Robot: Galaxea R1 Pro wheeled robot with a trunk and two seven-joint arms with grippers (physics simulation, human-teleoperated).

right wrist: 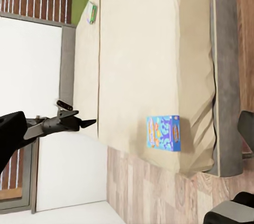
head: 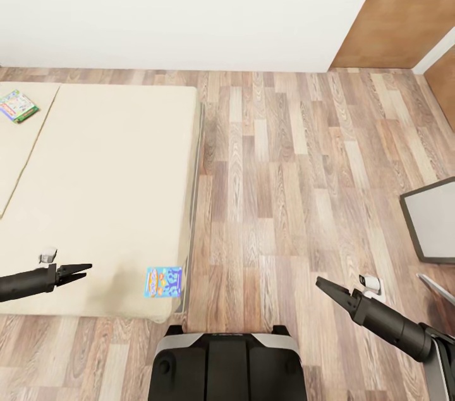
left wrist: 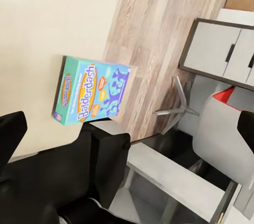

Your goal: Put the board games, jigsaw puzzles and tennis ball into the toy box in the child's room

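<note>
A blue board game (head: 163,281) lies flat on the bed (head: 107,186) at its near right corner; the left wrist view shows it as a box titled "Balderdash" (left wrist: 92,97), and it also appears in the right wrist view (right wrist: 163,133). A pale green board game (head: 18,105) lies on the bed's far left pad (right wrist: 92,13). My left gripper (head: 82,271) hovers open and empty over the bed, left of the blue box. My right gripper (head: 325,286) hangs open over the floor. A corner of the white drawers shows at the right. The toy box, puzzles and tennis ball are out of view.
Wood-plank floor (head: 284,167) runs between bed and table, with a white wall behind. My base (head: 227,363) stands at the bed's near corner. White drawers (left wrist: 222,49) and a chair's star foot (left wrist: 177,108) stand by the table.
</note>
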